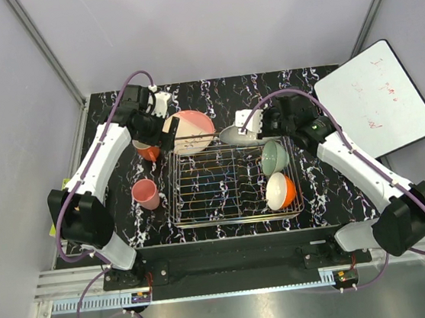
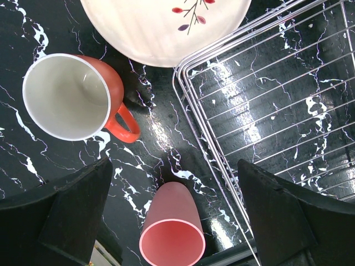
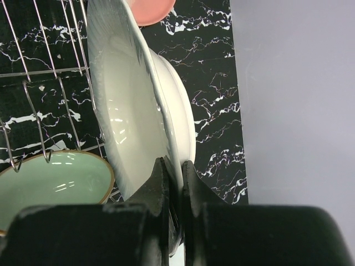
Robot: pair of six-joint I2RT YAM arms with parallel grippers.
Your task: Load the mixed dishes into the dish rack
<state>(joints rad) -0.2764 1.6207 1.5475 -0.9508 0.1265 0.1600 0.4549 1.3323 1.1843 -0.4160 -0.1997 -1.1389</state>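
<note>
The silver wire dish rack [image 1: 224,192] sits mid-table. In its right side stand the pale green bowl [image 1: 274,156] and the orange bowl [image 1: 281,191]. My right gripper [image 1: 259,128] is shut on the rim of the white plate [image 1: 233,135], holding it on edge over the rack's far side; the right wrist view shows the gripper [image 3: 173,166], plate [image 3: 133,111] and green bowl [image 3: 55,183]. My left gripper [image 1: 160,133] is open and empty above the orange mug [image 1: 147,149], beside the pink-and-peach plate [image 1: 192,131]. The pink mug [image 1: 146,193] stands left of the rack.
In the left wrist view the open gripper [image 2: 173,166] hangs above the table, with the pink mug [image 2: 172,230], orange mug [image 2: 69,97], plate [image 2: 166,27] and rack corner [image 2: 183,83] below. A whiteboard [image 1: 379,102] lies at the far right.
</note>
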